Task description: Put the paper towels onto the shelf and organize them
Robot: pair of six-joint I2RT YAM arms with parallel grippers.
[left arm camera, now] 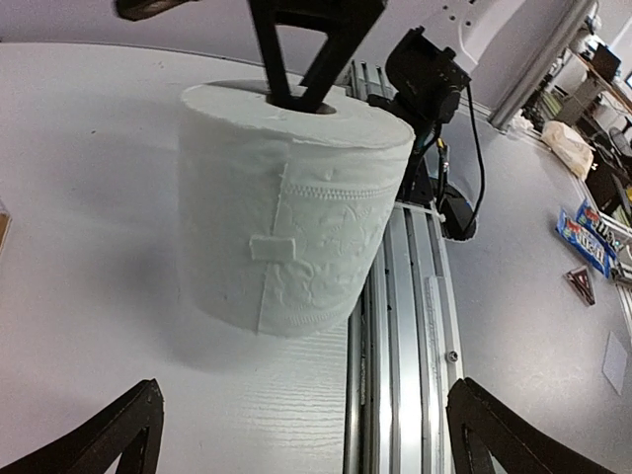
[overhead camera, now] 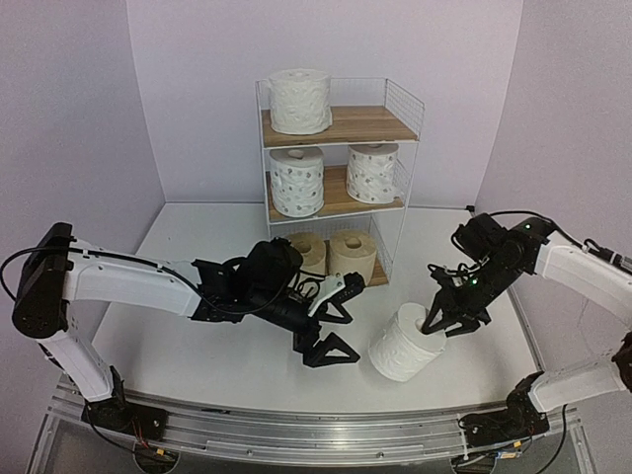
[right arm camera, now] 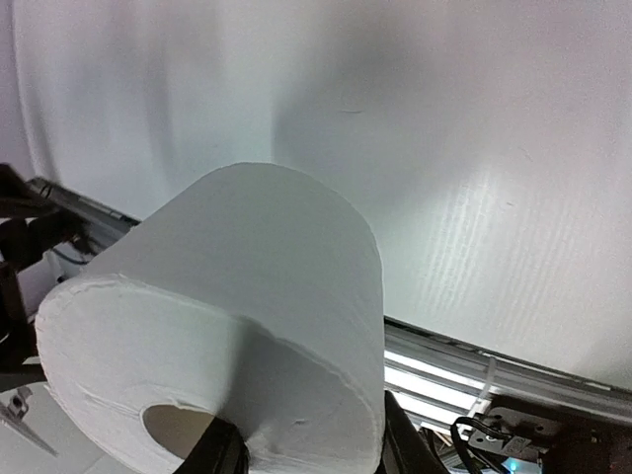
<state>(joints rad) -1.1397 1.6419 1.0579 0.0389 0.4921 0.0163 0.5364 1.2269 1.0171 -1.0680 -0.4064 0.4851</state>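
Five rolls stand on the shelf [overhead camera: 370,124] at the upper middle of the top view. An embossed white roll [overhead camera: 299,101] stands alone on the left of the top board. Two dotted rolls [overhead camera: 297,181] [overhead camera: 372,172] stand side by side on the middle board, and two beige rolls [overhead camera: 309,251] [overhead camera: 353,255] are close together on the lowest board.

The sixth roll [overhead camera: 403,348], plain white, is held above the table [overhead camera: 197,296] in the lower right of the middle of the frame. It is well apart from the shelf, near the metal rail [overhead camera: 296,431] along the bottom edge, and it leans. The right gripper [overhead camera: 440,324] reaches down onto its upper end from the right. In the left wrist view one dark finger [left arm camera: 296,59] goes into the hollow core. In the right wrist view the paper wall lies between the two fingers, which press close on either side, so this roll is pinched by its wall.

The left gripper [overhead camera: 346,321] hangs just left of that roll without touching it. Its fingers are spread as wide as they go and hold nothing; its own camera shows them at the two bottom corners, with the sixth roll between and beyond them.
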